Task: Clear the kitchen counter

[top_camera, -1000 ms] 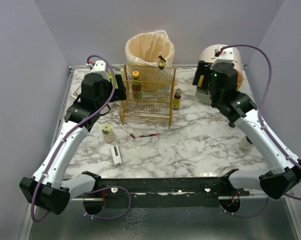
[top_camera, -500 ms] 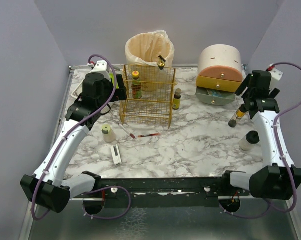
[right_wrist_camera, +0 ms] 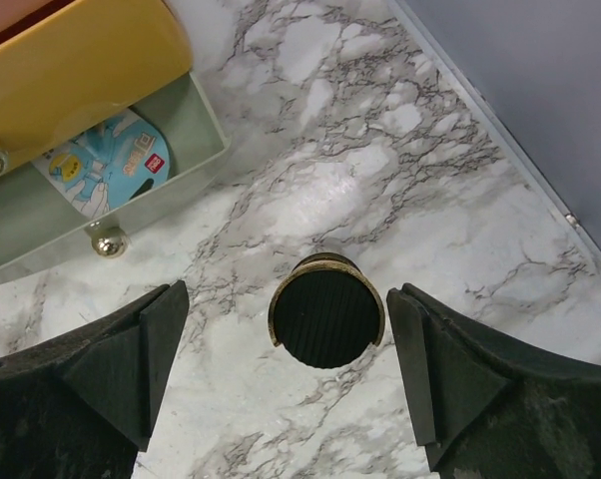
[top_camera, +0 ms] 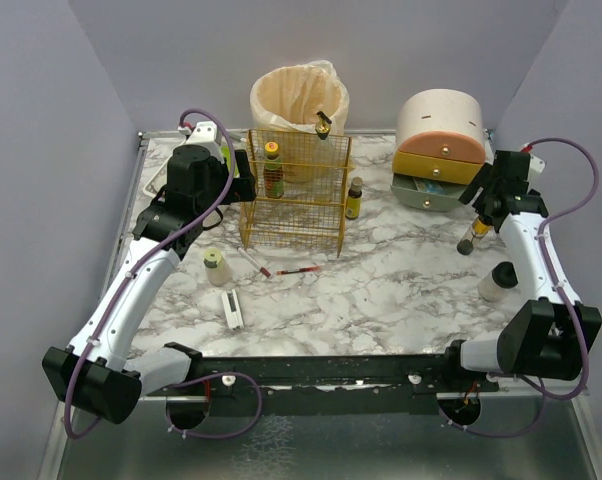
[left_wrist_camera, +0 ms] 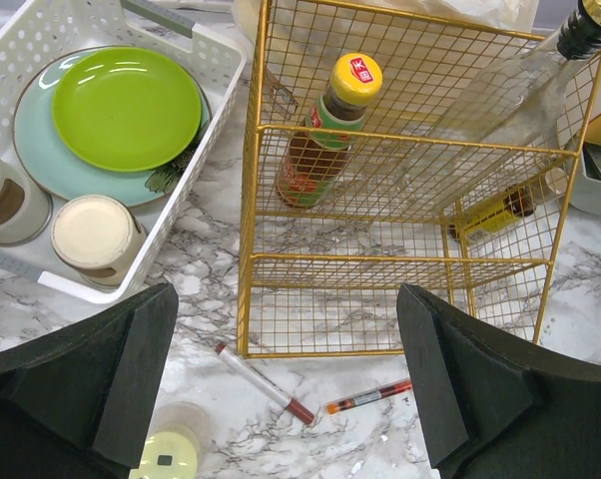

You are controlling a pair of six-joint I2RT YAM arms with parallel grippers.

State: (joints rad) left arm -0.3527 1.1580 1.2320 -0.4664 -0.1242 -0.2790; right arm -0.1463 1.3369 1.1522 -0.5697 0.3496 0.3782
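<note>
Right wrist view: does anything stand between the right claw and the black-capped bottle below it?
Nothing visible does. The right claw hangs open directly above the black-capped bottle, which stands upright on the kitchen counter. Only bare marble shows around its cap.

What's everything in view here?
kitchen counter: one, white marble, under everything
wire rack: one, yellow, centre
sauce bottle: one, yellow-capped, inside rack
brown bottle: one, right of rack
bin: one, beige, behind rack
drawer unit: one, cream-topped, back right
dark bottle: one, black-capped, near drawer unit
white jar: one, right edge
pens: two, red-tipped, before rack
green-lidded jar: one, left of pens
tray: one, white, back left
left gripper: open, left of rack
right gripper: open, above dark bottle
</note>
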